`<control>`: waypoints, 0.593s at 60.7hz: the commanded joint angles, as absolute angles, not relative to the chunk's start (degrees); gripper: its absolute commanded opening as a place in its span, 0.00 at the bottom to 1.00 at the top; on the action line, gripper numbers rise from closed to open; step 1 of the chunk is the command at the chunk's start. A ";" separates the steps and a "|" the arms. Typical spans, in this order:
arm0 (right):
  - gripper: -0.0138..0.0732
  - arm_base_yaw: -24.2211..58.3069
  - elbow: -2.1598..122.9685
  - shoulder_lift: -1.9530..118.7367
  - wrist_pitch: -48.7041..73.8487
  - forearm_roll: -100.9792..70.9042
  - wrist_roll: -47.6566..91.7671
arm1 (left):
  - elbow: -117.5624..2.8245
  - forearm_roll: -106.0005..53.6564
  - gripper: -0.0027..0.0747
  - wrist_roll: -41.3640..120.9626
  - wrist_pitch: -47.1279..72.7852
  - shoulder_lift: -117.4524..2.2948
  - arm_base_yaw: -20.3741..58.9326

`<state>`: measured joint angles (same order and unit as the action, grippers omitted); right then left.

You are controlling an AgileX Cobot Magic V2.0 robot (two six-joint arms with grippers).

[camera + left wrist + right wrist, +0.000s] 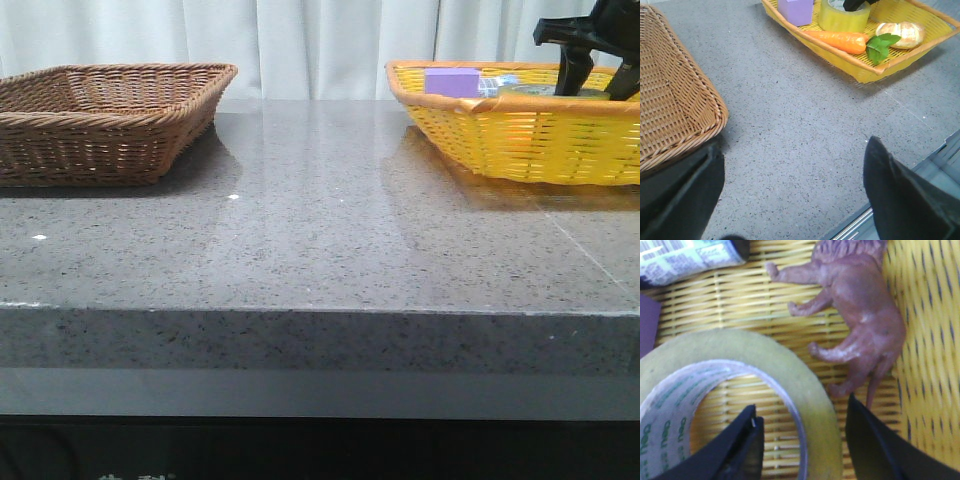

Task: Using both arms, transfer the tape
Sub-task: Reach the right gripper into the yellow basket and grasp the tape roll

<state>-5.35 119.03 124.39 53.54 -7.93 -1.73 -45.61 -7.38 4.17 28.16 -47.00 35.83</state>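
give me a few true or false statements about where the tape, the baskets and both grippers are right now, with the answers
1. The tape lies in the yellow basket. True.
2. The right gripper is shut on the purple box. False: its jaws are open, one finger inside the roll's core and one outside the wall.
3. A carrot lies in the yellow basket beside the tape. True.
4. The left gripper holds the tape. False: it is open over bare counter, near the brown basket.
5. The brown basket holds the toy lion. False: the lion lies in the yellow basket.
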 commanded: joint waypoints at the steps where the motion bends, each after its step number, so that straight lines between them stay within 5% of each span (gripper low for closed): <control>1: 0.57 -5.63 121.06 121.53 49.87 -8.49 -0.99 | -47.68 -7.75 0.77 4.03 23.71 -46.79 36.25; 14: 0.35 -5.63 121.06 121.58 49.34 -8.49 -0.99 | -47.68 -7.75 0.77 4.03 23.71 -46.79 36.25; 36: 0.34 -5.63 122.97 115.75 53.48 -8.58 -0.77 | -47.68 -7.75 0.77 4.03 23.71 -46.79 36.25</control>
<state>-5.35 120.29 123.57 56.09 -7.63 -1.12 -45.61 -7.38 4.17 28.16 -47.00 35.93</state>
